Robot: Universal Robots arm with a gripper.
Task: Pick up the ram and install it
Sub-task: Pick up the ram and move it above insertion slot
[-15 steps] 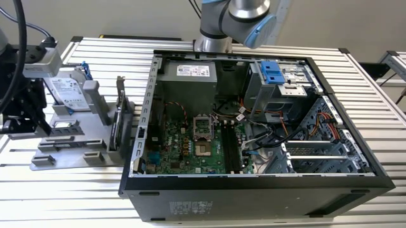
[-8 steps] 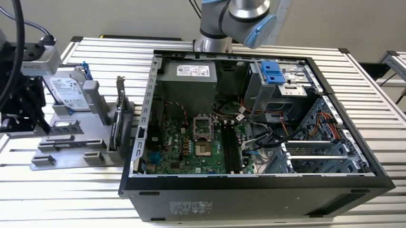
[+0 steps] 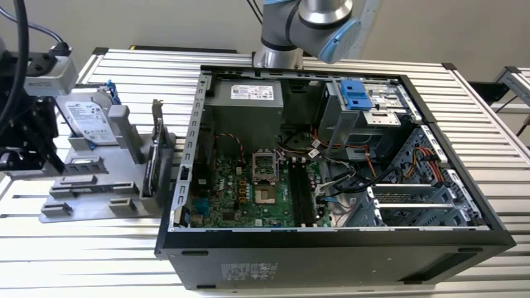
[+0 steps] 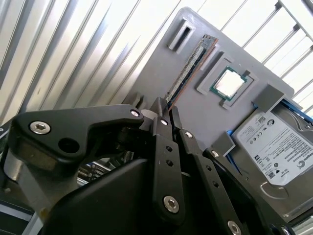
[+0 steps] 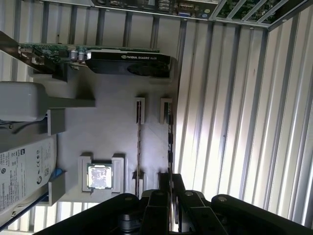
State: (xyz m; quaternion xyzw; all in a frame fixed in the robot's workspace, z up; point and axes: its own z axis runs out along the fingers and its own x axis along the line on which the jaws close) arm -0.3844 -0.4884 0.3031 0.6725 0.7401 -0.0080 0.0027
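The fingers [image 4: 160, 117] are seen in the second wrist view drawn close about the near end of the ram [image 4: 191, 66], which is pinched between them while it is held on edge above the grey holder [image 4: 195, 122]. The processor chip [image 4: 229, 83] is seated below it, and the hard drive [image 4: 276, 147] is held further off. In the first wrist view the ram [image 5: 170, 142] is shown above the holder's edge next to the slatted bench [image 5: 234, 122], with a graphics card [image 5: 129, 62] propped at the far end. In the exterior view the holder [image 3: 91, 205] is set beside the open computer case [image 3: 331, 254], on the exterior view's left.
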